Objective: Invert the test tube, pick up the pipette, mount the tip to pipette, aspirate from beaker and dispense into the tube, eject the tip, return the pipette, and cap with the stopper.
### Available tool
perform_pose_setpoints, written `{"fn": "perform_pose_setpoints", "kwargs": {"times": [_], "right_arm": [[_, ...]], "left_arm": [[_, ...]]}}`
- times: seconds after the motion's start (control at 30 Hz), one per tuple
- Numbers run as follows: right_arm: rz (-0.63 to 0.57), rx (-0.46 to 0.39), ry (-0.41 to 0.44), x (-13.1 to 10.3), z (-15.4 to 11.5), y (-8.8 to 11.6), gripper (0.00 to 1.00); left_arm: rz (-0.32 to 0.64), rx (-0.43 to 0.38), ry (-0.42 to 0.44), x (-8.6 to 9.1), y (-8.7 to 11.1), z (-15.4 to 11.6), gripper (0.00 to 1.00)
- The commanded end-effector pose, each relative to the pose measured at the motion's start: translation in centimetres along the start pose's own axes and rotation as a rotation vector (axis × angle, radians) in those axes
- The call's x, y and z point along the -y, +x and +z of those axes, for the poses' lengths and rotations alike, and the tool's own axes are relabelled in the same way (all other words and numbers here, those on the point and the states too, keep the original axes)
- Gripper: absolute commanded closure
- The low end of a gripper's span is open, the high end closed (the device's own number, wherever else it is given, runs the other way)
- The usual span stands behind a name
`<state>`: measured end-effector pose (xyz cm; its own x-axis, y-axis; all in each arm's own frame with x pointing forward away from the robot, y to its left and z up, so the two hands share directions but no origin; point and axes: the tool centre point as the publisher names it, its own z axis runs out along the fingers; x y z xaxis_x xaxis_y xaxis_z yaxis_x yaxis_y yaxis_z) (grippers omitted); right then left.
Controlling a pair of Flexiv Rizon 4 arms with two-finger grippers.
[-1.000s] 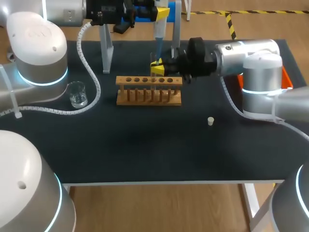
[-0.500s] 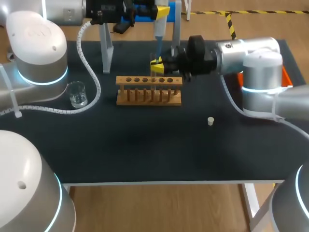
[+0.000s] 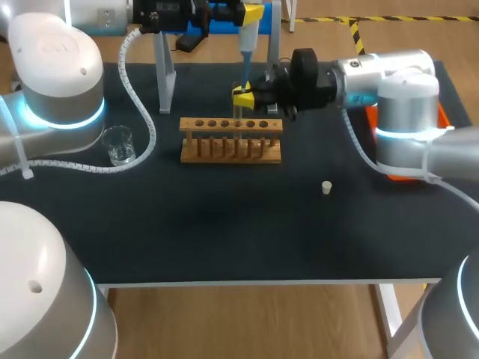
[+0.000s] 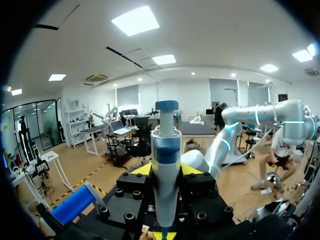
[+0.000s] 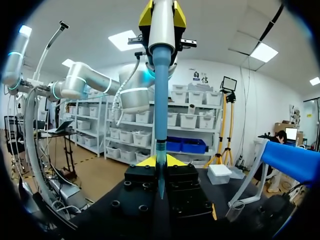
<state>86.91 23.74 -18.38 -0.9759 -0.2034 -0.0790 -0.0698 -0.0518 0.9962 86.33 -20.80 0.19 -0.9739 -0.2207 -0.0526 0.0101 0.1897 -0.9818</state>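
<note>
Table [image 3: 224, 224]: dark top, both your arms working at its far side.

Left arm [image 3: 52, 67]: comes in from the far left corner and reaches along the back edge. Its gripper [image 4: 166, 172] is clamped on the body of the pipette [image 4: 165, 145], one yellow pad on each side. The pipette hangs upright, plunger end up.

Right arm [image 3: 397, 82]: comes in from the right and lies level over the table. Its gripper [image 3: 243, 97] sits just behind the rack, directly under the pipette.

Stand [image 3: 165, 75]: pale upright frame at the back of the table, beside the pipette.

Rack [image 3: 230, 142]: wooden, one row of holes, mid-table, just in front of your right gripper.

Orange tray [image 3: 447, 123]: at the right edge, mostly hidden behind the right arm.

Beaker [image 3: 119, 145]: clear glass, left of the rack and well apart from both grippers.

Blue tip [image 5: 160, 100]: mounted on the pipette and pointing straight down. In the right wrist view it runs down between your right gripper's fingers.

Test tube [image 5: 160, 152]: clear and upright, pinched between the right gripper's yellow pads, mouth up. The tip's point sits beside it. You can't tell whether there is liquid in it.

Stopper [image 3: 326, 187]: small and white, alone on the table, in front of the right arm, right of the rack, away from both grippers.
</note>
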Motion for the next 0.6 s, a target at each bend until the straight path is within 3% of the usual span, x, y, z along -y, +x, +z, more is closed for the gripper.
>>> {"fn": "perform_pose_setpoints", "kwargs": {"times": [0.03,0.07,0.1,0.13,0.17,0.37,0.6], "right_arm": [[0.010,0.001,0.011,-0.3,-0.2,0.3,1.00],[0.015,0.003,0.014,0.0,-0.2,0.4,0.90],[0.020,0.004,0.017,0.4,-0.3,0.5,0.65],[0.022,0.004,0.019,0.7,-0.3,0.7,0.29],[0.027,0.004,0.025,1.0,-0.3,0.8,0.00],[0.048,0.000,0.044,2.7,-0.9,2.2,0.00],[0.071,0.019,0.084,4.9,-3.7,6.1,0.00]], "left_arm": [[-0.001,-0.004,-0.001,-1.1,0.0,0.0,1.00],[-0.001,-0.004,-0.001,-1.1,0.0,0.0,1.00],[-0.001,-0.004,-0.001,-1.1,0.0,0.0,1.00],[-0.001,-0.004,-0.001,-1.1,0.0,0.0,1.00],[-0.001,-0.004,-0.001,-1.1,0.0,0.0,1.00],[-0.001,-0.004,-0.001,-1.1,0.0,0.0,1.00],[-0.001,-0.004,-0.001,-1.1,0.0,0.0,1.00]]}}
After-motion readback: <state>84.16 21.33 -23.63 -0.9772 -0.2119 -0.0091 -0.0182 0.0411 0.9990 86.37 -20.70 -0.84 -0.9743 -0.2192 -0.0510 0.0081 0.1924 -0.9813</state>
